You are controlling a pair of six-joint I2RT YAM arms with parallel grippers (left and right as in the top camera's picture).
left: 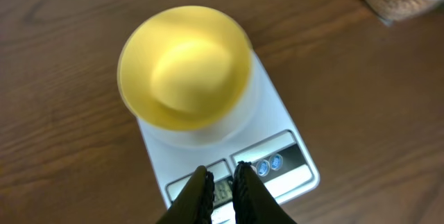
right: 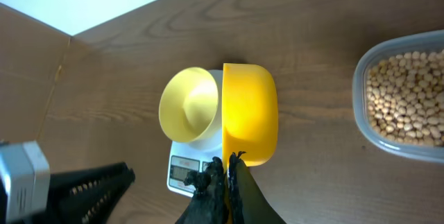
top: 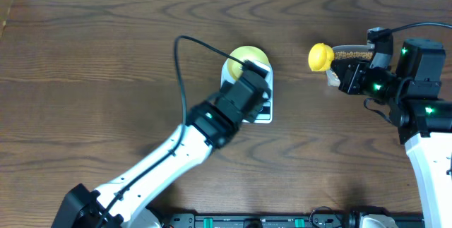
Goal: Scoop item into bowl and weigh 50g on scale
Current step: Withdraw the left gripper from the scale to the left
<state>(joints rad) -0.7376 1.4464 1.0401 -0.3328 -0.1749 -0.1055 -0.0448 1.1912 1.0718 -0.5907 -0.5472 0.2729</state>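
While the bowl [left: 184,68] sits empty on the scale [left: 277,141], our left jaws hover nearly together above its display; right jaws clamp the scoop [right: 248,113].

left gripper [left: 222,182]: fingers nearly closed, empty | right gripper [right: 227,175]: clamped, holding

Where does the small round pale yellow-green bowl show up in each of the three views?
Overhead: the pale yellow-green bowl sits centre frame, partly hidden by the left arm, on the white digital scale.
Left wrist: bowl fills upper centre-left, empty, on the scale.
Right wrist: bowl sits centre-left, beside the bright yellow scoop.
Shared landmark: the scale under the bowl.
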